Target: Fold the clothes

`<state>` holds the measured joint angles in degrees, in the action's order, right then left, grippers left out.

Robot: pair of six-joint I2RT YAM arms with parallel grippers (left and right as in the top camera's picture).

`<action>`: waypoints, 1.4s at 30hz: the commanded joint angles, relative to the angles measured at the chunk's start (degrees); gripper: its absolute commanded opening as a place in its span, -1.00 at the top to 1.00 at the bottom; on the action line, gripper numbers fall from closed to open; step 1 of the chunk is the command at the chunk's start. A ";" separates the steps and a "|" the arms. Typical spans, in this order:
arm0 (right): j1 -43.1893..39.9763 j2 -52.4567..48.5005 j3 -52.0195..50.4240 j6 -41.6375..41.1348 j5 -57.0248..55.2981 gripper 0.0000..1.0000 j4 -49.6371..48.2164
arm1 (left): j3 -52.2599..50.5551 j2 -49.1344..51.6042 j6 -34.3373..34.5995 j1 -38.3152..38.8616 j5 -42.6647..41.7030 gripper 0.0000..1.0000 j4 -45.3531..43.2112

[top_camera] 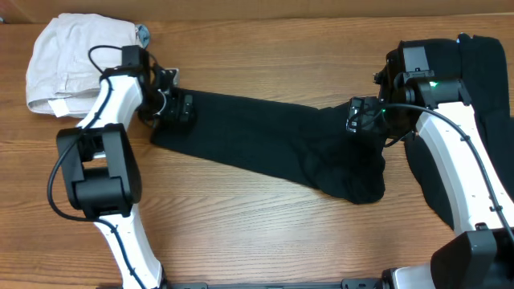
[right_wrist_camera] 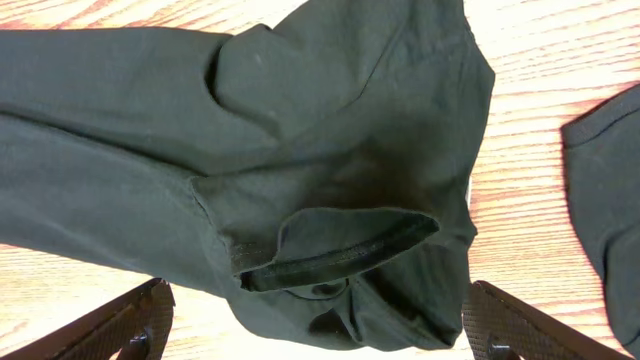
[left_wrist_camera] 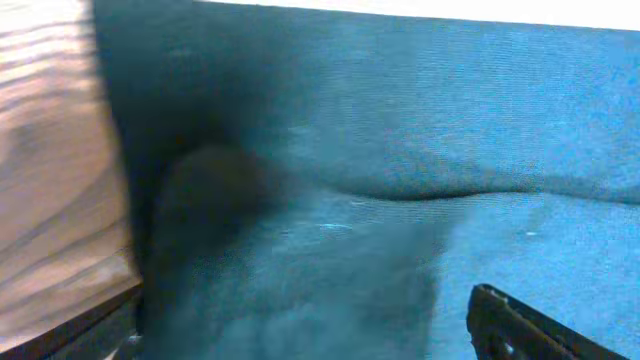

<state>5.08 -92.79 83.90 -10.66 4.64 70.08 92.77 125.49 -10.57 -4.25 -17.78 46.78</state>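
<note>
White cloth (top_camera: pixel 68 60) lies left of the black trousers (top_camera: pixel 265 140), stretched across the worktop (top_camera: pixel 265 233). At their left end the left jaws sit in fabric; open or gripping, I cannot tell. Over the bunched right end the right jaws gape open; closing there may snag extra layers, skewing the fold.

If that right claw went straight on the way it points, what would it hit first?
The black garment; its folded hem lies straight ahead of the right gripper, well below it.
</note>
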 commanded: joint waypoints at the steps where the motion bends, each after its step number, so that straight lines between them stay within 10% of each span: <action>1: 0.11 0.31 0.92 0.22 -0.07 -0.93 -0.17 | 0.17 4.37 -0.83 0.83 -1.29 -0.83 0.35; 3: 0.11 0.31 0.92 0.22 -0.07 -0.93 -0.17 | 0.17 5.62 -0.83 0.94 -1.05 -0.54 0.59; 8: 0.11 0.31 0.90 0.22 -0.07 -0.84 -0.13 | 0.17 7.78 5.31 0.50 5.07 0.92 0.74; 19: 0.11 0.28 0.24 -0.24 3.61 0.21 -2.89 | 10.73 3.26 9.27 -2.62 8.09 0.92 15.30; 42: 0.04 0.28 -3.32 -0.15 2.45 0.21 -5.53 | 18.34 -6.36 9.35 12.66 15.39 0.92 27.12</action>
<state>5.08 -92.79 80.82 -10.70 7.44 64.90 110.32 118.63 -1.80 4.80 -2.50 74.13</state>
